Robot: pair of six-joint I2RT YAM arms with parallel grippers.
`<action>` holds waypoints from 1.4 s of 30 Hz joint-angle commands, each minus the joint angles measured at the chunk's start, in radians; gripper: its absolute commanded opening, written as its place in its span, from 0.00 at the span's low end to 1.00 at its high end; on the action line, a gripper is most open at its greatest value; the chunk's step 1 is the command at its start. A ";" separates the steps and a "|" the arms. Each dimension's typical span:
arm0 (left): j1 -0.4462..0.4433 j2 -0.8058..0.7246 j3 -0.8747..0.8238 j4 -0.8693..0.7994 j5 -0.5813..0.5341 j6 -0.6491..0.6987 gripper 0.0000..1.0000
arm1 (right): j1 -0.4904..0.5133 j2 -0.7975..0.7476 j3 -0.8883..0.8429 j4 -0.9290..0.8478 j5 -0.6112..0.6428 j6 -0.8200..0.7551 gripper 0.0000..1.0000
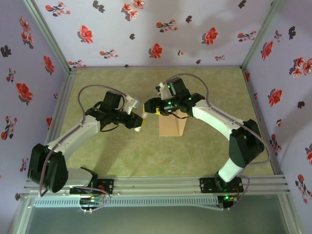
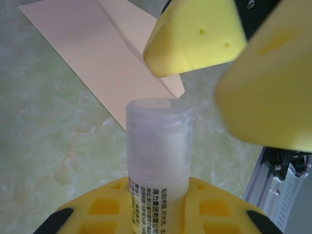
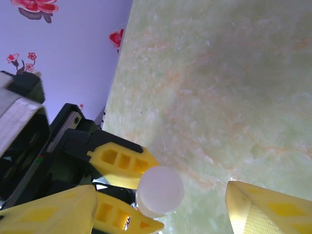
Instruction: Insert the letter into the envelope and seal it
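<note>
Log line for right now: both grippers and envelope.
left gripper: shut on glue stick | right gripper: open, near its cap | envelope: flat on table

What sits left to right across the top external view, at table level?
Left arm's base → glue stick → envelope → right arm's base. The two grippers crowd over the stick, so I left them out of the order.

High rear overview; two close, opposed wrist views, both on the capped stick (image 2: 158, 146)
</note>
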 commanded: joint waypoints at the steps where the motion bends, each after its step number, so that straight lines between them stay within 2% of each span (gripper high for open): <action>1: -0.007 0.006 0.031 0.035 0.027 0.019 0.00 | 0.011 0.027 0.028 -0.027 -0.016 -0.008 0.70; 9: -0.007 0.016 0.028 0.044 0.027 0.013 0.00 | 0.020 0.042 0.026 -0.011 -0.037 0.010 0.60; 20: -0.008 0.023 0.023 0.062 0.027 -0.002 0.00 | 0.021 0.050 0.014 0.012 -0.057 0.029 0.37; 33: -0.007 0.023 0.012 0.066 0.027 -0.007 0.00 | 0.013 0.039 0.010 0.037 -0.050 0.048 0.25; 42: -0.016 0.029 -0.007 0.041 0.058 0.011 0.00 | -0.038 0.015 0.009 0.077 -0.031 0.084 0.19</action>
